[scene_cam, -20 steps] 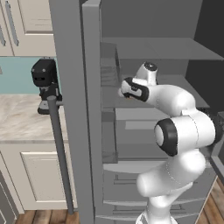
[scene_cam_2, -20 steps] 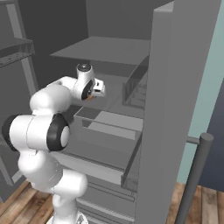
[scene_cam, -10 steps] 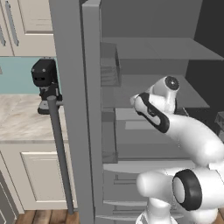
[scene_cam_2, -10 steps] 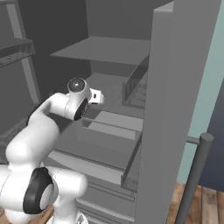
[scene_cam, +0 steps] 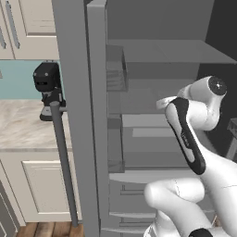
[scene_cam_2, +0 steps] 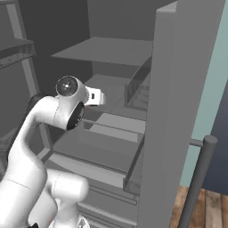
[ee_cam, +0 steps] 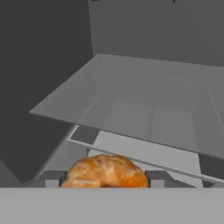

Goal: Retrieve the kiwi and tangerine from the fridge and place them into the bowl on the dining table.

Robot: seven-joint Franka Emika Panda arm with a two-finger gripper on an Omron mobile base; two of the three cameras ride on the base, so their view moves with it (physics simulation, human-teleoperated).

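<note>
Now the gripper [ee_cam: 105, 178] is clamped on the tangerine [ee_cam: 105, 171], which sits between its two finger tips [ee_cam: 52, 178], low in the hand view. Beyond it lie the grey inner shelves of the open fridge [scene_cam: 152, 51]; the white arm [scene_cam_2: 49, 120] reaches in.

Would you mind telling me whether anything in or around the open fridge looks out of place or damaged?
Nothing stands out. The fridge is open, its grey shelves level and unbroken with no spills. The tangerine sits between the tips of the tool, intact, in the hand view.
</note>
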